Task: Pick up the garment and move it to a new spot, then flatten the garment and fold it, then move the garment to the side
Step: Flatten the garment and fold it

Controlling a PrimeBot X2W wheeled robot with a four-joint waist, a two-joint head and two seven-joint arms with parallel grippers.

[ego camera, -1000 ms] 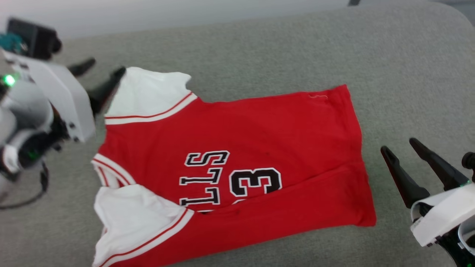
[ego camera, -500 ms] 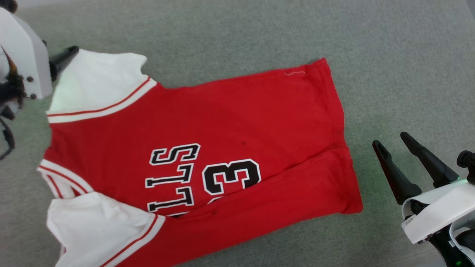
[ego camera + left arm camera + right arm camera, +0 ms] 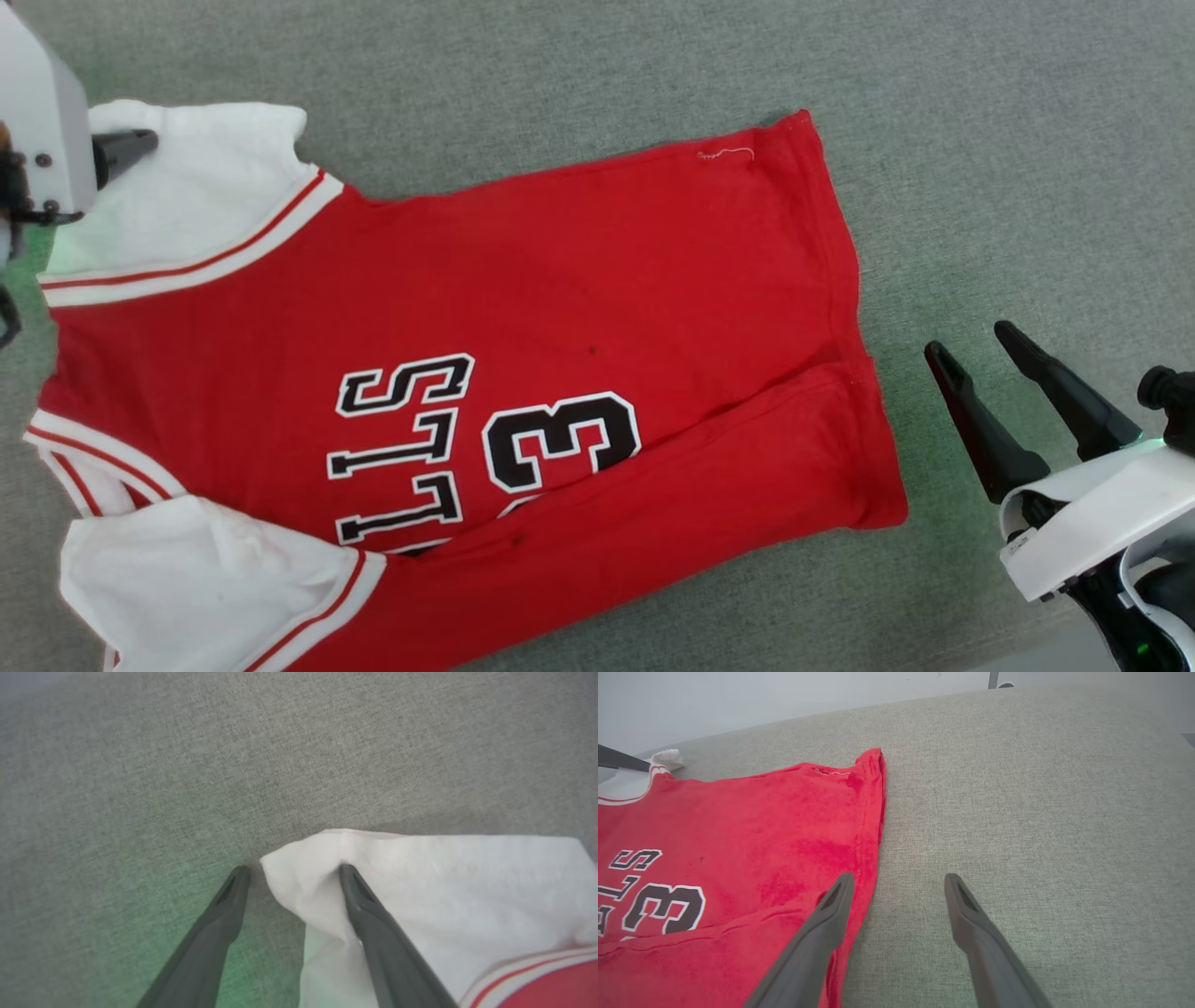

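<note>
The garment (image 3: pixel 523 308) lies spread on the grey cushion, a red jersey with white sleeves and black-and-white lettering. Its near long edge is folded up over part of the number. My left gripper (image 3: pixel 293 870) is open at the far white sleeve (image 3: pixel 444 891). The sleeve's corner sits between the fingers, and one finger (image 3: pixel 126 147) rests on the white cloth. My right gripper (image 3: pixel 969 340) is open and holds nothing, just right of the bottom hem (image 3: pixel 871 826). Its left finger (image 3: pixel 831 914) hangs beside the hem edge.
The grey fabric surface (image 3: pixel 1008 159) stretches wide to the right of and beyond the garment. In the right wrist view a pale wall (image 3: pixel 738 700) rises behind the cushion's far edge.
The head camera has tipped down and closer, so the whole picture has shifted. My left gripper has slid from beside the far sleeve onto its corner. The right gripper has come down a little.
</note>
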